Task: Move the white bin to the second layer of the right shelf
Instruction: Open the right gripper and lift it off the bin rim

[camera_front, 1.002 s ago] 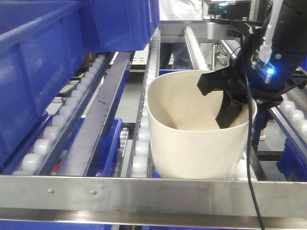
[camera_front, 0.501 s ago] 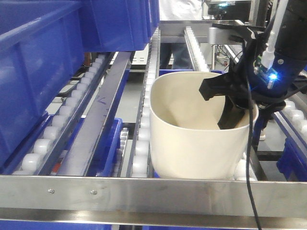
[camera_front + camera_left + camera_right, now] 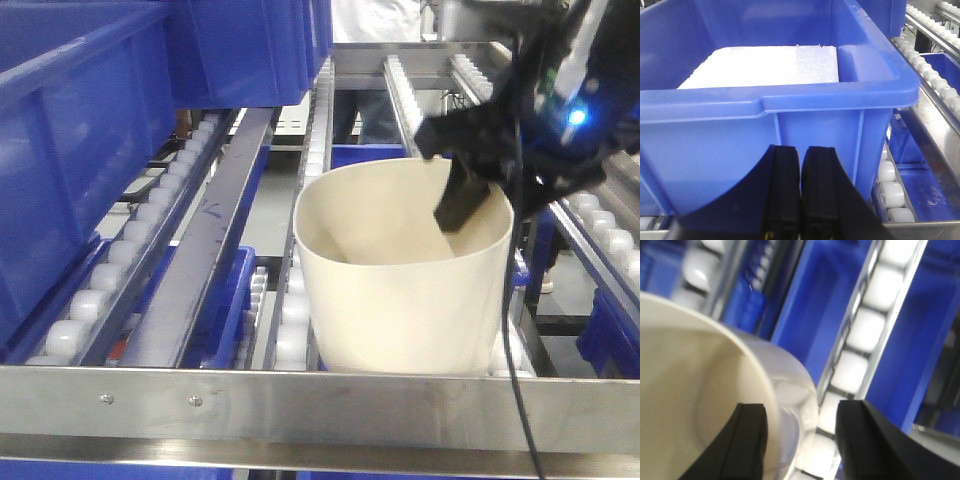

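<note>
Altogether we count one glossy cream-white plastic bin, standing tilted on the steel rack level of white roller tracks, behind its flat front bar. Our black right gripper straddles the bin's rim, one finger inside, one outside, jaws parted around the wall; contact is blurred. Our left gripper is closed, empty, facing one blue rectangular crate holding one white foam slab.

The right claw has opened around the white bin's rim.
</note>
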`<state>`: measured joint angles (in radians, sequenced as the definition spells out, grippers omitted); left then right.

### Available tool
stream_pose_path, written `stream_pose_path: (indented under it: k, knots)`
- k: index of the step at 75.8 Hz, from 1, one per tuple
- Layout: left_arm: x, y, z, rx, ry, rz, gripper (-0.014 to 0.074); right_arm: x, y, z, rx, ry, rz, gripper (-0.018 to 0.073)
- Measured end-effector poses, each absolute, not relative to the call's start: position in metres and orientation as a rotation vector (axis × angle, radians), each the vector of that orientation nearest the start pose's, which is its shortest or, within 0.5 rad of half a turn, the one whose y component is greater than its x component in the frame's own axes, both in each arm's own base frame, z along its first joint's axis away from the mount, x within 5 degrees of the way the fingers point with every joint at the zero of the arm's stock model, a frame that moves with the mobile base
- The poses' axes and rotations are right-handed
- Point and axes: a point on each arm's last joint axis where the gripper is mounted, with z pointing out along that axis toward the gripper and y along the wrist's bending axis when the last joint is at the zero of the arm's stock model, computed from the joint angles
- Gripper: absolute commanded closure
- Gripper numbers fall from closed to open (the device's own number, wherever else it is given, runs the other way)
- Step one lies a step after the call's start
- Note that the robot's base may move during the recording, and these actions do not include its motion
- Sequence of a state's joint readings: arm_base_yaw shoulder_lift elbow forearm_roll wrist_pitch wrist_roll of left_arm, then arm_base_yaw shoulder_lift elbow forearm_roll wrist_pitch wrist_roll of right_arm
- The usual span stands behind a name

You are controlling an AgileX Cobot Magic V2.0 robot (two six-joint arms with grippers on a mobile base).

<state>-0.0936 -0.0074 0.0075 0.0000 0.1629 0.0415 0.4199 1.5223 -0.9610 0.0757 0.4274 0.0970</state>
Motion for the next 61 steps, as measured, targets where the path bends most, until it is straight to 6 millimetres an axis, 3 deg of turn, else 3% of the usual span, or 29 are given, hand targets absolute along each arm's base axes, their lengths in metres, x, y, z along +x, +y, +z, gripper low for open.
stream_pose_path:
  k: [28, 39, 48, 61]
  knots:
    - [0.056, -0.005, 0.196, 0.111, 1.643, -0.040, 0.0512, 0.264, 0.121, 0.291, -0.311, 2.309, 0.333, 0.0168]
    - [0.056, -0.005, 0.196, 0.111, 1.643, -0.040, 0.0512, 0.245, 0.112, 0.315, -0.294, 2.187, 0.361, 0.0284]
    - [0.056, -0.005, 0.196, 0.111, 1.643, -0.040, 0.0512, 0.220, 0.100, 0.326, -0.271, 2.050, 0.388, 0.0514]
    - [0.056, -0.005, 0.196, 0.111, 1.643, -0.040, 0.0512, 0.181, 0.081, 0.319, -0.232, 1.840, 0.419, 0.0505]
